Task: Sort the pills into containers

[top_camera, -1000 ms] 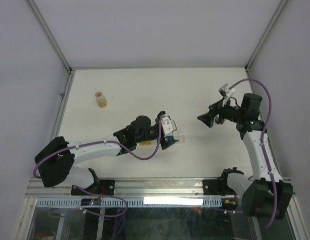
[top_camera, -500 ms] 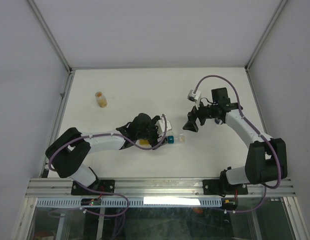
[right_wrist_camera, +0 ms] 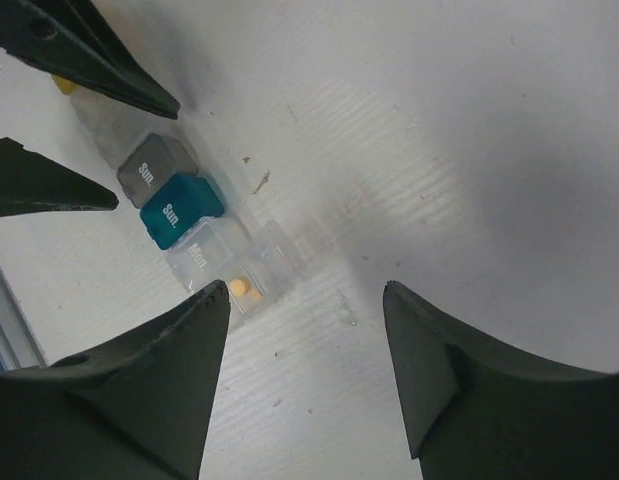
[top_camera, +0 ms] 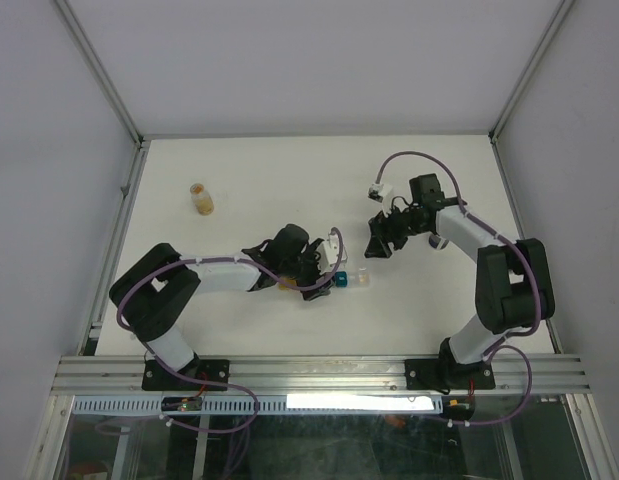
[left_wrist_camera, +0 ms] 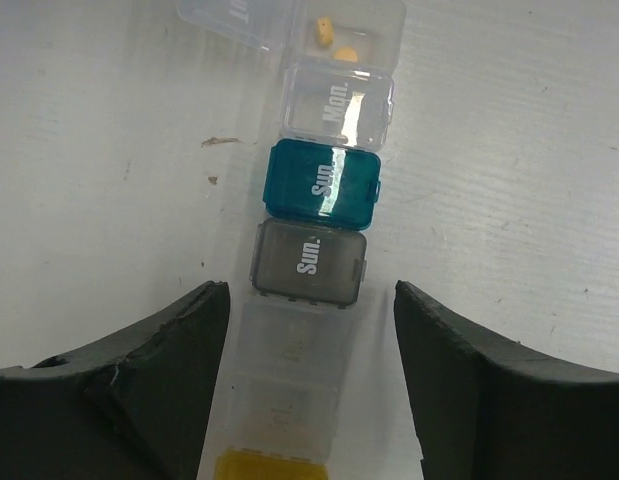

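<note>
The container strip [left_wrist_camera: 309,262] lies flat on the white table, with yellow, clear, grey "Sun.", teal "Sun." [left_wrist_camera: 324,182] and clear "Mon." boxes in a row. Its end compartment [left_wrist_camera: 334,35] is open and holds two small yellow pills. My left gripper [left_wrist_camera: 307,290] is open, with one finger on each side of the strip near its yellow end, and it does not touch the strip. In the top view the left gripper [top_camera: 329,265] sits over the strip [top_camera: 357,280]. My right gripper [top_camera: 377,243] hovers open and empty just right of the open end, and the pills [right_wrist_camera: 239,288] show by its left finger.
A small amber pill bottle [top_camera: 201,198] stands upright at the far left of the table. Metal frame rails run along the table's left, right and near edges. Both arms' cables loop above the middle of the table.
My right arm has swung left and down toward the strip's open end. My left gripper has shifted slightly left and settled astride the strip. The strip has not moved.
</note>
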You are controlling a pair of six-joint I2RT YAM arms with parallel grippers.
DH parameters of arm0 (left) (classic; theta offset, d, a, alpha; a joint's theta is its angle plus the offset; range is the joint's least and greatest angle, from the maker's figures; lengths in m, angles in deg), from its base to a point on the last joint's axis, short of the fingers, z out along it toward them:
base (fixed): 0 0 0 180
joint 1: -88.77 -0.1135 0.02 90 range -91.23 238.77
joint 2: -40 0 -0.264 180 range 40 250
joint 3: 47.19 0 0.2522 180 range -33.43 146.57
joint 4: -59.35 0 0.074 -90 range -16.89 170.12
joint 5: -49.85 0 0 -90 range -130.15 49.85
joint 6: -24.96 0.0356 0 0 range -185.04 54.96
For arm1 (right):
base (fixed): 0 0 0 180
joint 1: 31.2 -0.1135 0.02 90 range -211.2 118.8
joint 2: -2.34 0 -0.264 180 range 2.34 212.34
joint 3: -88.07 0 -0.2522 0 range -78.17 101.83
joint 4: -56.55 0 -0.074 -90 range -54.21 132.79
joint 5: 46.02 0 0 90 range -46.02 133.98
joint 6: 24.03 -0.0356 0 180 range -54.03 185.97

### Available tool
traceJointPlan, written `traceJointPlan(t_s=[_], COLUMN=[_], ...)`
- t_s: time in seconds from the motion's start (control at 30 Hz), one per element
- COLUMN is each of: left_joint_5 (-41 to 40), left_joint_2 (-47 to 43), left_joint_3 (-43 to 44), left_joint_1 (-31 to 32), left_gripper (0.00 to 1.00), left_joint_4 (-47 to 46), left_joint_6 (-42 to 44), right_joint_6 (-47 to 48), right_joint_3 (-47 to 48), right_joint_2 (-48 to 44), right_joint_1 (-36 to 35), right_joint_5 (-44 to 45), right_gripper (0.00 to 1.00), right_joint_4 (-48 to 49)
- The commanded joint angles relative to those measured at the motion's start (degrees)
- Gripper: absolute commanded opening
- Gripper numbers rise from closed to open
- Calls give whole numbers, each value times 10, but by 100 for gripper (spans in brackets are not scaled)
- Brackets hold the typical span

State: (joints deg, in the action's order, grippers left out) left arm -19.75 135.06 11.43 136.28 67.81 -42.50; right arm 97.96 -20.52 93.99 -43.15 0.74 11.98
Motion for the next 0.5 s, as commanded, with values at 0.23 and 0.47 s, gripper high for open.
traceJointPlan(t_s=[0.23,0.47], left_joint_5=[27,25], left_joint_2=[14,17], left_joint_3=[30,28], left_joint_1=[-7,-7], left_gripper=[50,49], left_joint_4=[6,6], left_joint_6=[5,12], right_joint_6=[-85,-111], right_joint_3=[39,43], right_joint_2=[55,84], right_joint_1=[-3,-3], right_joint_5=[30,23], right_gripper=[41,29], right_joint_4=[29,38])
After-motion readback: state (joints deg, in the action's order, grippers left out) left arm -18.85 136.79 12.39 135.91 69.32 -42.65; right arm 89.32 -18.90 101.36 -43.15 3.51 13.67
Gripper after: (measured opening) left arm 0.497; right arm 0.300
